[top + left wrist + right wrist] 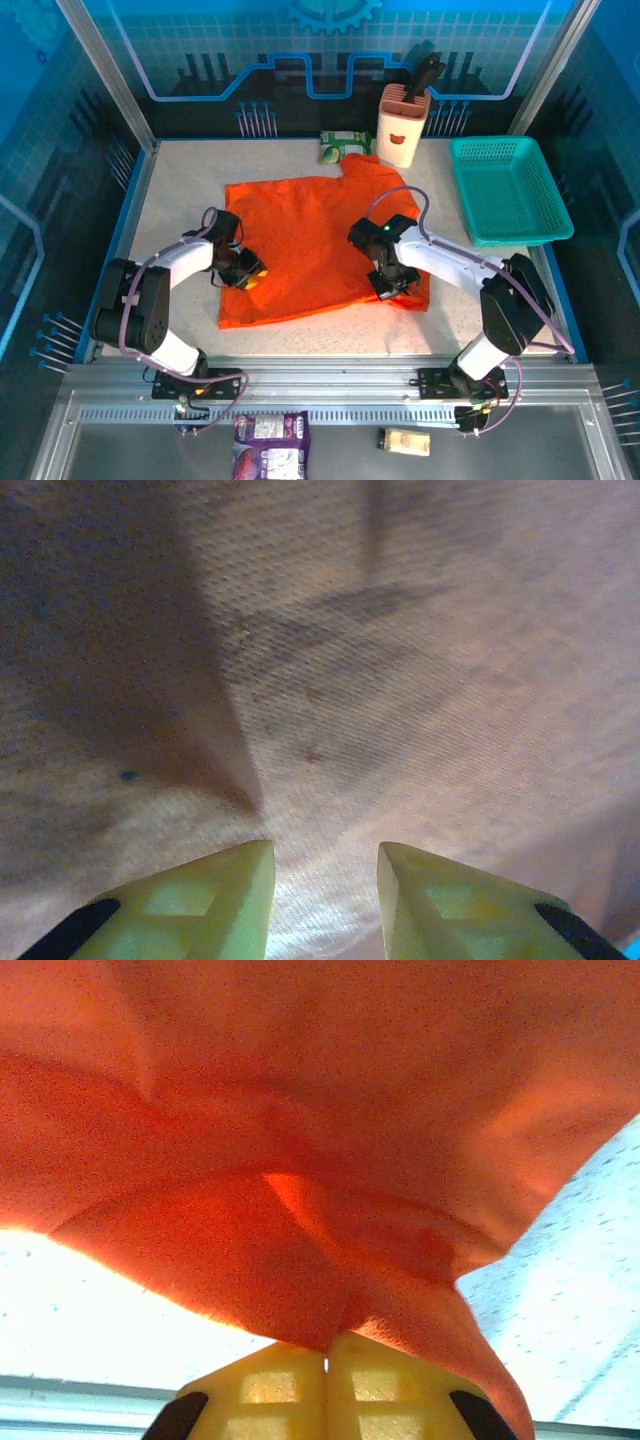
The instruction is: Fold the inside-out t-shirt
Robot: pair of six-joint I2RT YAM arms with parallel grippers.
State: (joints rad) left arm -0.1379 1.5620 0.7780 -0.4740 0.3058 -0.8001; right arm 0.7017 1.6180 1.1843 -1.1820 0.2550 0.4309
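The inside-out t-shirt (310, 235) lies spread out, bright orange, across the middle of the table. My left gripper (247, 275) rests on the shirt's left edge; in the left wrist view its fingers (326, 880) stand a little apart over flat cloth (400, 680), with nothing pinched between them. My right gripper (392, 287) is at the shirt's near right corner. In the right wrist view its yellow fingers (326, 1355) are pressed together on a fold of the orange cloth (320, 1110), which hangs up and over the camera.
A teal mesh basket (508, 190) stands at the back right. A cream holder with a black tool (403, 125) and a green packet (343, 146) sit behind the shirt. Bare speckled table (180, 200) lies to the left. Two packets (271, 445) lie below the front rail.
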